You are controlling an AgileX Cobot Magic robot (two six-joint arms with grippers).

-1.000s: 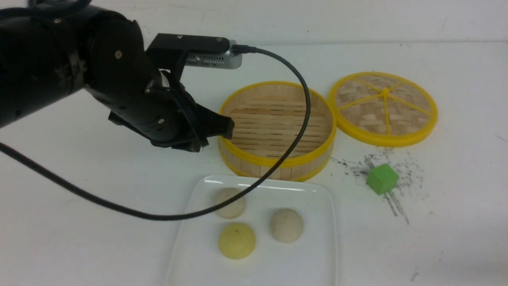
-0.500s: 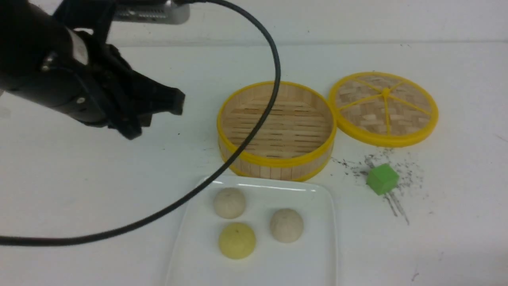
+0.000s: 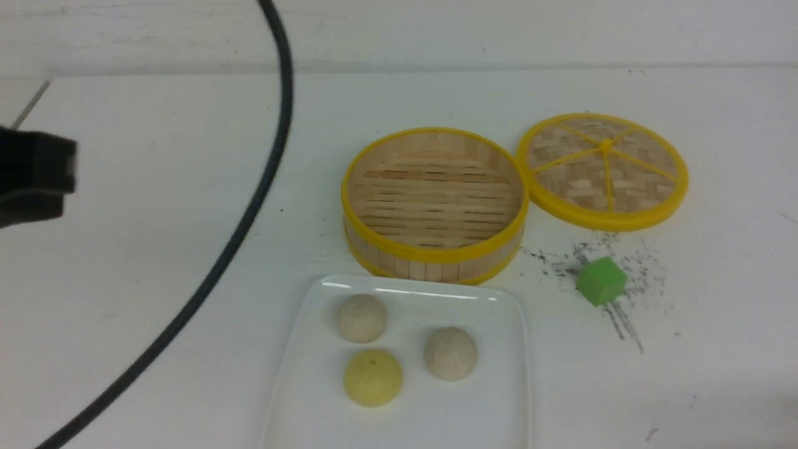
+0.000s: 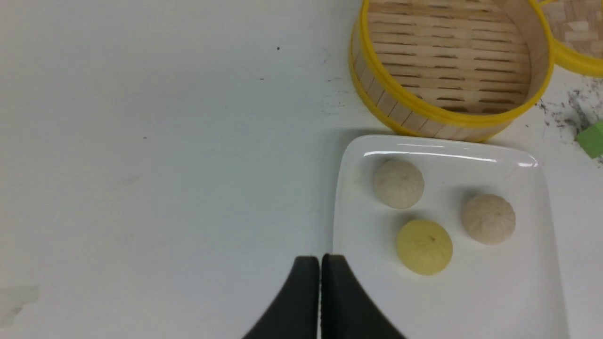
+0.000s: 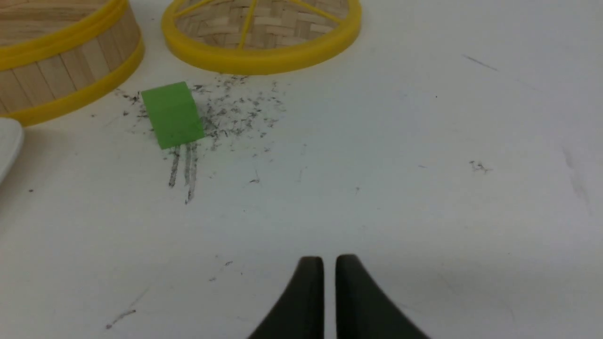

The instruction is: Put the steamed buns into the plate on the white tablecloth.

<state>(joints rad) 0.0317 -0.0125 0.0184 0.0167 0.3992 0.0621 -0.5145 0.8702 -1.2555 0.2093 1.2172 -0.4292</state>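
Two pale cream steamed buns [image 3: 361, 318] [image 3: 450, 353] lie in the white plate [image 3: 499, 399] on the white tablecloth [image 3: 156, 249]; they also show in the left wrist view [image 4: 398, 183] [image 4: 488, 219], with the plate [image 4: 499, 301]. A yellower bun [image 3: 372, 377] lies beside them. My left gripper [image 4: 321, 259] is shut and empty, high above the bare cloth left of the plate; in the front view only a black part [image 3: 34, 178] shows at the far left. My right gripper [image 5: 329, 260] is shut and empty over bare cloth; it is out of the front view.
An open bamboo steamer [image 3: 434, 202] with yellow rims stands behind the plate, with nothing in it. Its woven lid [image 3: 602, 169] lies to the right. A green cube [image 3: 600, 281] sits among black scuff marks. A black cable [image 3: 237, 218] arcs across the left side.
My left arm has pulled back from the steamer's left rim to the far left, nearly out of the front view. The buns and plate have not moved.
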